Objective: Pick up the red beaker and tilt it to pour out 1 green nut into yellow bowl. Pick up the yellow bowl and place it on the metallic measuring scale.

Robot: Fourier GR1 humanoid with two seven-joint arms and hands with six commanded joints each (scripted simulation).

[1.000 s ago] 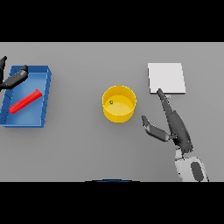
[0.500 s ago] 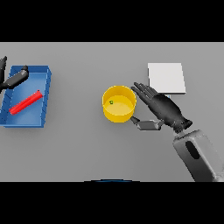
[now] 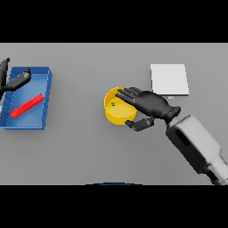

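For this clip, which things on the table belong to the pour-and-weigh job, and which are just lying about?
Part of the job:
- yellow bowl, with the green nut inside
- right hand, over the bowl's rim
- red beaker, lying in the tray
- metallic measuring scale

Just lying about:
- blue tray
- left hand, at the tray's far end

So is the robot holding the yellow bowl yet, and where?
Nearly: the right hand wraps the yellow bowl at its right rim, fingers above, thumb outside.
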